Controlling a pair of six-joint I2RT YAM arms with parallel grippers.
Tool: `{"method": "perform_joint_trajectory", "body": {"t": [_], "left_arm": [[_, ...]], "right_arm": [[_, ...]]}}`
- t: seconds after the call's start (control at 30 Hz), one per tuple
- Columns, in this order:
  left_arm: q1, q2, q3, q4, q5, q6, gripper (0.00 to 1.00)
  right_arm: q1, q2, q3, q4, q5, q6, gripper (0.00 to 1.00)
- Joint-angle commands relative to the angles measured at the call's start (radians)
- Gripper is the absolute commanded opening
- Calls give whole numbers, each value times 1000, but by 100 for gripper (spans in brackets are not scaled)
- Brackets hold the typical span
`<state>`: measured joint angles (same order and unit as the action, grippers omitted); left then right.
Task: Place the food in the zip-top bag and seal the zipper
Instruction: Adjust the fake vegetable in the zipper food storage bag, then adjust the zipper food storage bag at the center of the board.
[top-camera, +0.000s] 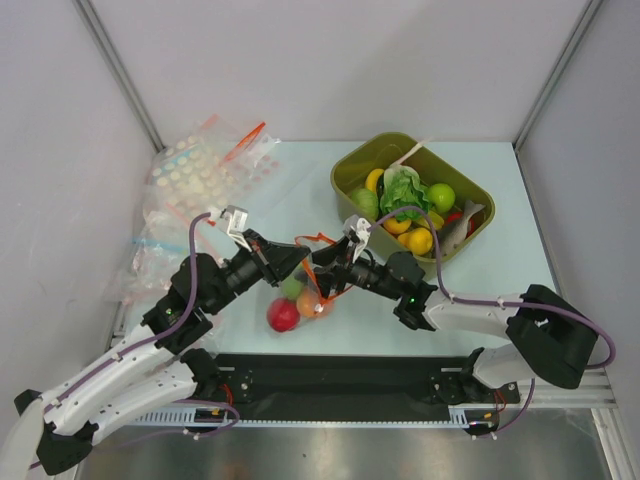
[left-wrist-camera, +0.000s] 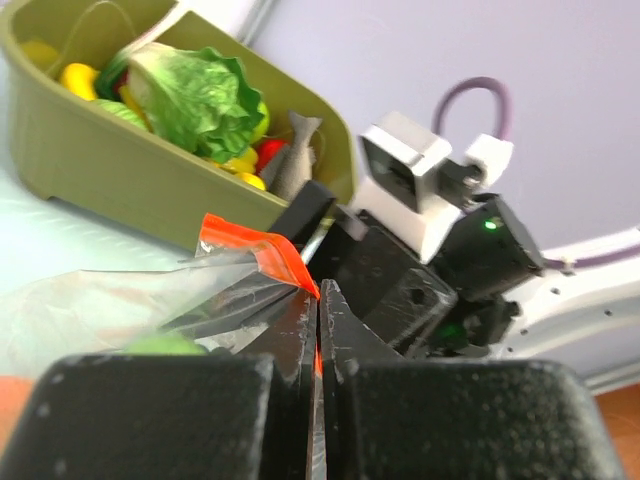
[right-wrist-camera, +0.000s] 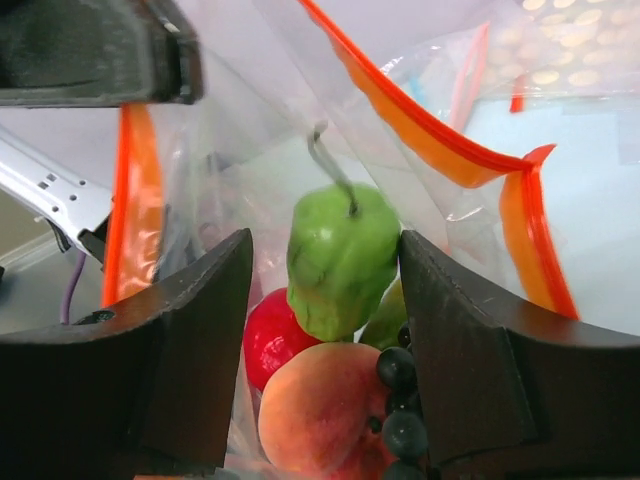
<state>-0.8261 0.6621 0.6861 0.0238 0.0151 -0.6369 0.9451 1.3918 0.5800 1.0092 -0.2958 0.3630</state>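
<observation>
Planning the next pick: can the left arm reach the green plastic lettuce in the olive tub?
Probably not: the left gripper is shut on the clear bag's red-orange zip strip, right arm lying between.

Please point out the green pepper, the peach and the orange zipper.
green pepper (right-wrist-camera: 340, 265): right wrist view, middle of its body.
peach (right-wrist-camera: 320, 410): right wrist view, its upper front.
zipper (right-wrist-camera: 415, 118): right wrist view, middle of far strip.

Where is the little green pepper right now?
In the right wrist view, the green pepper is inside the zip-top bag, between the fingers of the right claw, just above the red apple and peach.
</observation>
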Motion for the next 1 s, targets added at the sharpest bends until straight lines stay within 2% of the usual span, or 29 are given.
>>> {"method": "perform_joint_trajectory", "body": {"t": [0.0, 0.13, 0.23, 0.37, 0.43, 0.67, 0.87, 0.97], "left_arm": [[4, -12, 13, 28, -75, 5, 1], [4, -29, 12, -44, -207, -4, 1], [4, -18, 23, -100, -297, -9, 1], [4, 7, 20, -108, -345, -4, 0], [4, 27, 18, -110, -374, -4, 0], [4, 34, -2, -110, -428, -3, 0], [4, 11, -10, -116, -451, -1, 0], [4, -2, -13, -114, -461, -1, 1]], "right_arm": [[6, -69, 37, -56, 16, -90, 64], [23, -189, 43, -230, 118, -232, 63], [23, -258, 50, -317, 208, -249, 62], [21, -287, 92, -440, 293, -257, 59], [20, -264, 141, -574, 386, -243, 58], [14, -125, 297, -808, 481, -214, 54], [-19, -57, 357, -900, 492, -171, 51], [-57, -53, 356, -911, 454, -138, 46]]}}
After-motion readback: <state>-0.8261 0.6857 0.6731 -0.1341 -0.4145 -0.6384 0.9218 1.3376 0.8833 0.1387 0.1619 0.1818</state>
